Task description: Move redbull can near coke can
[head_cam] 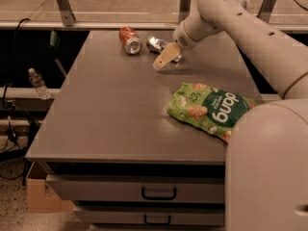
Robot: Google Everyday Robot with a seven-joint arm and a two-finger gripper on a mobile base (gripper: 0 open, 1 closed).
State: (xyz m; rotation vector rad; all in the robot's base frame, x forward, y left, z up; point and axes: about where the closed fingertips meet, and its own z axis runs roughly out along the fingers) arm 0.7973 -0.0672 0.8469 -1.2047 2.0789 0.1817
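The redbull can, slim and shiny silver, lies on its side at the far middle of the grey table. The coke can, red-orange with a silver top, lies on its side just left of it with a small gap between them. My gripper reaches in from the upper right and sits low over the table at the redbull can's right end, covering part of it. It does not hold the can.
A green snack bag lies at the table's right side, near the front right. My arm crosses the far right corner. Drawers sit under the table front. A water bottle stands off the left edge.
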